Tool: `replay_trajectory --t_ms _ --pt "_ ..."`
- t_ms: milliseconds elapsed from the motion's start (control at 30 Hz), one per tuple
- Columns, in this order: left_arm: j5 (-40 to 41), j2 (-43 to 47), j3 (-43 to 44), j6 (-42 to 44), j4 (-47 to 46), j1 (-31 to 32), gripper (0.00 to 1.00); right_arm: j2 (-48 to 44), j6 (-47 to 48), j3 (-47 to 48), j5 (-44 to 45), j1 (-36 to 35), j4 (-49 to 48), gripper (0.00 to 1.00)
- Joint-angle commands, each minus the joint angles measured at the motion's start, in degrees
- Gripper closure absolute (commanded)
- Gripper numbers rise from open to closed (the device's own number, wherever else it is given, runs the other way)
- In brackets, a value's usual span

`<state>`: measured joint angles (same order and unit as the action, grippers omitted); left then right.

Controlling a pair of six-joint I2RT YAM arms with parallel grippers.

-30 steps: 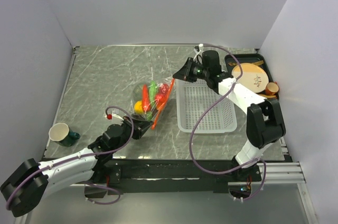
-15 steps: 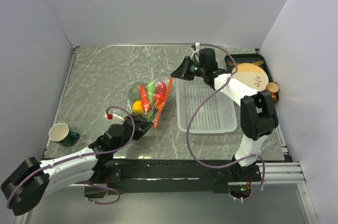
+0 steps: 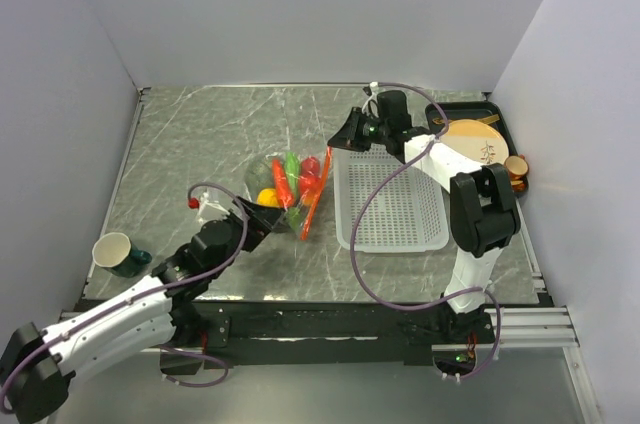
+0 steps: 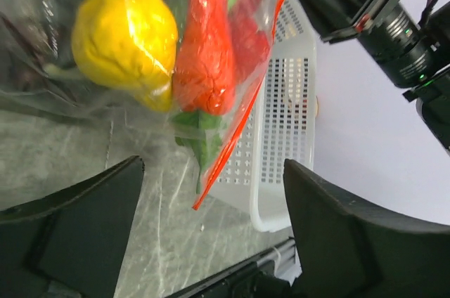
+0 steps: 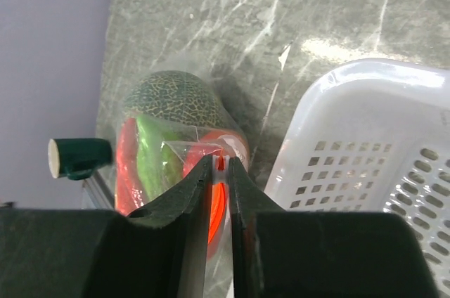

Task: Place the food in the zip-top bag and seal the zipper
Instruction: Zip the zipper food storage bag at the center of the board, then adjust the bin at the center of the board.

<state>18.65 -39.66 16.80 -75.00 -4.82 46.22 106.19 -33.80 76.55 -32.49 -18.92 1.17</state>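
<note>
The zip-top bag (image 3: 285, 189) lies on the table left of the basket, with the food inside: a dark green round fruit (image 5: 172, 98), a yellow piece (image 4: 126, 38), a carrot (image 4: 207, 45), plus green and red pieces. The orange-red zipper (image 3: 315, 194) runs down the bag's right edge. My right gripper (image 5: 221, 168) is shut on the zipper at its far end (image 3: 333, 142). My left gripper (image 3: 262, 224) stands wide open just short of the bag's near end, its fingers (image 4: 351, 221) holding nothing. The zipper's lower tip (image 4: 200, 199) hangs free between them.
A white perforated basket (image 3: 392, 204) stands right of the bag. Behind it sit a dark tray (image 3: 495, 112) with a tan wooden disc (image 3: 472, 140) and a small brown cup (image 3: 516, 166). A green mug (image 3: 118, 254) stands at the near left.
My left gripper has let go of the bag's near end and opened wide. The bag has shifted a little to the right. The right gripper keeps its hold at the far end.
</note>
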Motion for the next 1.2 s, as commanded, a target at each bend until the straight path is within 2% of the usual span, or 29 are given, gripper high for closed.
replay_trajectory --t_ms 0,133,200,267,367,567,633,767,800,933,1067,1167 --pt "6.0 3.5 3.8 5.4 8.2 0.3 0.13 -0.8 3.5 2.8 2.2 0.1 1.5 0.8" --pt "9.2 3.1 7.7 7.8 11.4 0.3 0.07 -4.1 6.4 2.6 9.3 -0.9 5.0 0.74" --pt "10.3 2.6 9.3 9.7 12.5 0.3 0.05 -6.9 7.8 1.4 14.2 -1.5 5.9 0.67" --pt "11.8 1.3 11.0 10.7 12.6 0.3 0.02 -9.1 8.2 0.1 16.3 -1.5 6.0 0.66" --pt "13.3 -0.9 12.6 12.9 11.1 0.3 0.01 -12.5 8.8 -2.2 18.6 -1.4 5.2 0.53" --pt "12.8 -6.5 16.2 16.0 8.8 0.3 0.01 -18.6 9.5 -5.4 29.2 -1.1 9.6 0.52" --pt "11.7 -8.8 17.9 18.0 7.6 0.3 0.01 -18.0 10.0 -5.6 31.7 -1.1 12.7 0.53" --pt "9.5 -12.5 21.6 23.3 6.6 -0.1 0.01 -13.3 9.8 -5.5 30.4 -1.0 15.1 0.52" --pt "7.4 -13.1 23.4 27.2 6.1 -0.2 0.01 -12.7 9.5 -5.8 30.3 -1.0 14.5 0.52" --pt "5.9 -16.8 29.6 32.7 10.9 -2.1 0.01 -9.2 8.7 -6.1 28.1 -1.6 13.1 0.51" --pt "1.7 -18.3 32.6 35.1 15.1 -8.9 0.01 -2.2 9.4 -0.6 28.4 -3.8 15.9 0.5" --pt "-7.4 -15.2 29.5 38.0 9.5 -13.7 0.01 1.5 9.3 2.9 27.9 -5.9 16.9 0.49"
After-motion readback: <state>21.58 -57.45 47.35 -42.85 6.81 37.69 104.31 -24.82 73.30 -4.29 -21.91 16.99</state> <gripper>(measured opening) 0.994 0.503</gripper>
